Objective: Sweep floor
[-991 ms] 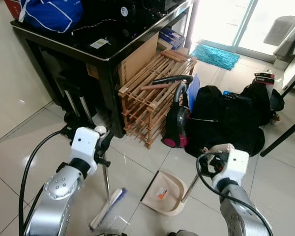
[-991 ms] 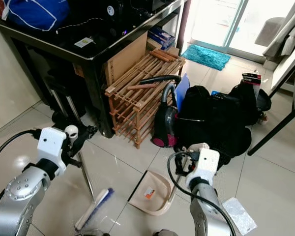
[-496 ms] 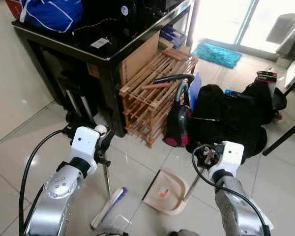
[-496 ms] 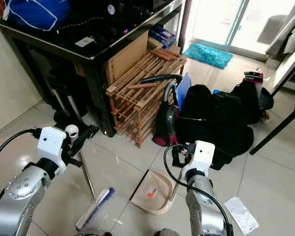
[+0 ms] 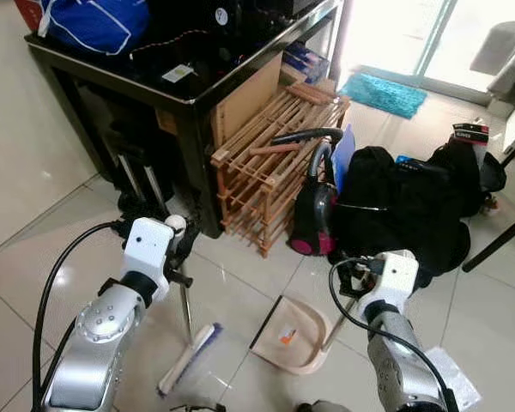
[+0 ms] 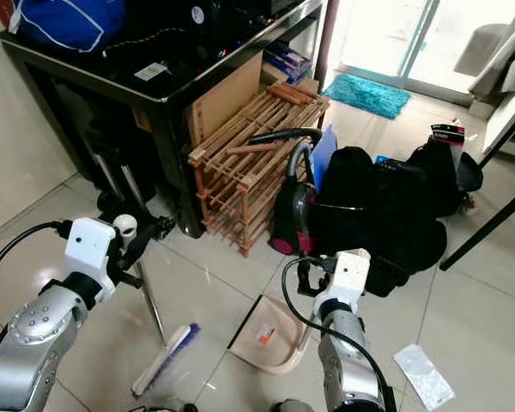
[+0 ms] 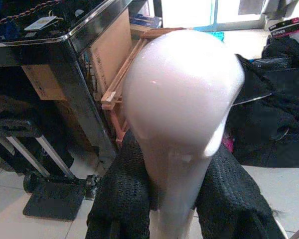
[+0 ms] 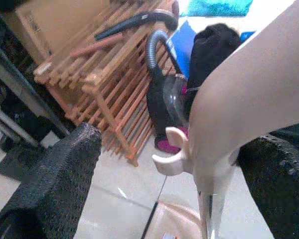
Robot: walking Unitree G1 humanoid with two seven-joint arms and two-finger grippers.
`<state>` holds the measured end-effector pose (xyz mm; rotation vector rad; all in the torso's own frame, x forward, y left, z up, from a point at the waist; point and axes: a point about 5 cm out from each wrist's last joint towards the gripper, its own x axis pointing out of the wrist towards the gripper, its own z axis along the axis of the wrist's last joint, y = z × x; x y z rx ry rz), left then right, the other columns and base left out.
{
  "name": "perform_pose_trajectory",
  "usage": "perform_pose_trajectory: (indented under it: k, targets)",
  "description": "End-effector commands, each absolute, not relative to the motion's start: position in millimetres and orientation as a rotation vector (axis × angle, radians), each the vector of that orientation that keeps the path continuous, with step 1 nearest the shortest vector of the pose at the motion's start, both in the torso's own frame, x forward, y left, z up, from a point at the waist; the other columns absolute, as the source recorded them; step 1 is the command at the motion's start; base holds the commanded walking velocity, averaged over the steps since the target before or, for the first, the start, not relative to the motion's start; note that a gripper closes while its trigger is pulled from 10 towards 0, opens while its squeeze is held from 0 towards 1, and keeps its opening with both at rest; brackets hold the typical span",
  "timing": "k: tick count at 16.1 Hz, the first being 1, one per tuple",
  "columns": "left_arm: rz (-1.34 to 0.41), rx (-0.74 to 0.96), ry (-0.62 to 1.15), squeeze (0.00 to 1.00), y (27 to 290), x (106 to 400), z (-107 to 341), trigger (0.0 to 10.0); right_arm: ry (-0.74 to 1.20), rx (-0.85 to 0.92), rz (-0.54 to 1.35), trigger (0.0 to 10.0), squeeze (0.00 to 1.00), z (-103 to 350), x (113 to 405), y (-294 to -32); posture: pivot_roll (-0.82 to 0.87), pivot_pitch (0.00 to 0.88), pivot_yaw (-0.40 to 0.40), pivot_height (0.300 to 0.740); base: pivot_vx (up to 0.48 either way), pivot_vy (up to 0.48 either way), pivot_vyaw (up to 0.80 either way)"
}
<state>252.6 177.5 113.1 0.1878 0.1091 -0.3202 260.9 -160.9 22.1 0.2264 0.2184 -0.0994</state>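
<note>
The left gripper (image 7: pixel 162 199) is clenched on the broom handle (image 5: pixel 185 316) just under its rounded white cap, both black fingers (image 7: pixel 124 194) pressed against the shaft. The right gripper (image 8: pixel 209 164) has its fingers spread wide on either side of the dustpan handle (image 8: pixel 239 114), and whether they bear on it cannot be told. In the head views the broom head (image 5: pixel 187 359) rests on the tiles at about 8 to 9 o'clock from the dustpan (image 5: pixel 290 333), near it but apart, with the pan's open mouth turned toward the bristles. To sweep well, I judge the left arm should draw the bristles in short, low strokes toward 3 o'clock, into the pan's lip, while the right keeps that lip flat on the floor so nothing slips beneath. A crumpled clear wrapper (image 6: pixel 423 374) lies on the tiles at 4 o'clock from the pan, a likely thing to gather. Room is tight toward 12 o'clock: the wooden rack (image 5: pixel 270 167), a vacuum cleaner (image 5: pixel 312 221) and black bags (image 5: pixel 403 215) crowd there, and the black table (image 5: pixel 154 90) stands at 11 o'clock. Open tile lies at 9 o'clock and toward 5 o'clock, so strokes are safest kept there.
</note>
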Motion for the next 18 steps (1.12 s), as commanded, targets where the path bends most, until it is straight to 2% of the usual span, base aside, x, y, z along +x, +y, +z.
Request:
perform_pose_trajectory:
  k: [1, 3, 4, 5, 6, 7, 8, 9, 10, 11, 12, 13, 14, 18]
  targets:
    - [-0.319, 0.199, 0.089, 0.00, 180, 252, 117, 10.0, 0.171, 0.245, -0.120, 10.0, 0.00, 25, 262, -163, 0.07, 0.071, 0.040, 0.740, 0.000, 0.000, 0.00]
    - [-0.322, 0.198, 0.087, 0.00, 180, 252, 118, 10.0, 0.138, 0.256, -0.129, 10.0, 0.00, 26, 260, -166, 0.07, 0.066, 0.043, 0.740, 0.000, 0.000, 0.00]
    - [-0.323, 0.198, 0.087, 0.00, 180, 252, 118, 10.0, 0.129, 0.258, -0.129, 9.6, 0.00, 26, 260, -166, 0.07, 0.064, 0.044, 0.740, 0.000, 0.000, 0.00]
    - [-0.326, 0.199, 0.087, 0.00, 180, 252, 117, 10.0, 0.115, 0.259, -0.128, 8.5, 0.00, 26, 258, -167, 0.07, 0.061, 0.046, 0.740, 0.000, 0.000, 0.00]
    - [-0.329, 0.202, 0.088, 0.00, 180, 252, 117, 10.0, 0.113, 0.258, -0.125, 7.4, 0.00, 24, 257, -166, 0.07, 0.059, 0.048, 0.740, 0.000, 0.000, 0.00]
    - [-0.331, 0.203, 0.088, 0.00, 180, 252, 117, 10.0, 0.116, 0.256, -0.125, 5.1, 0.00, 23, 256, -166, 0.07, 0.058, 0.049, 0.740, 0.000, 0.000, 0.00]
    - [-0.332, 0.204, 0.088, 0.00, 179, 252, 117, 10.0, 0.117, 0.256, -0.126, 4.1, 0.00, 21, 256, -166, 0.07, 0.056, 0.049, 0.740, 0.000, 0.000, 0.00]
    - [-0.336, 0.204, 0.087, 0.00, 179, 253, 117, 10.0, 0.118, 0.255, -0.130, 1.2, 0.00, 19, 256, -166, 0.07, 0.056, 0.050, 0.740, 0.000, 0.000, 0.00]
    - [-0.337, 0.205, 0.087, 0.00, 179, 253, 117, 10.0, 0.122, 0.253, -0.129, 0.0, 0.00, 18, 256, -165, 0.07, 0.054, 0.050, 0.740, 0.000, 0.000, 0.00]
    - [-0.338, 0.206, 0.086, 0.00, 179, 253, 118, 10.0, 0.128, 0.251, -0.128, 0.0, 0.00, 16, 256, -164, 0.07, 0.055, 0.051, 0.740, 0.000, 0.000, 0.00]
    - [-0.339, 0.207, 0.086, 0.00, 179, 253, 118, 10.0, 0.134, 0.244, -0.128, 2.4, 0.00, 15, 256, -163, 0.07, 0.057, 0.051, 0.740, 0.000, 0.000, 0.00]
    - [-0.339, 0.209, 0.085, 0.00, 179, 254, 119, 10.0, 0.134, 0.244, -0.131, 9.1, 0.00, 14, 257, -163, 0.08, 0.063, 0.052, 0.740, 0.000, 0.000, 0.00]
    - [-0.339, 0.211, 0.086, 0.00, 180, 254, 119, 10.0, 0.132, 0.244, -0.134, 10.0, 0.00, 14, 258, -163, 0.08, 0.065, 0.052, 0.740, 0.000, 0.000, 0.00]
    - [-0.336, 0.213, 0.089, 0.00, 181, 253, 119, 10.0, 0.112, 0.242, -0.135, 10.0, 0.00, 16, 261, -161, 0.08, 0.070, 0.050, 0.740, 0.000, 0.000, 0.00]
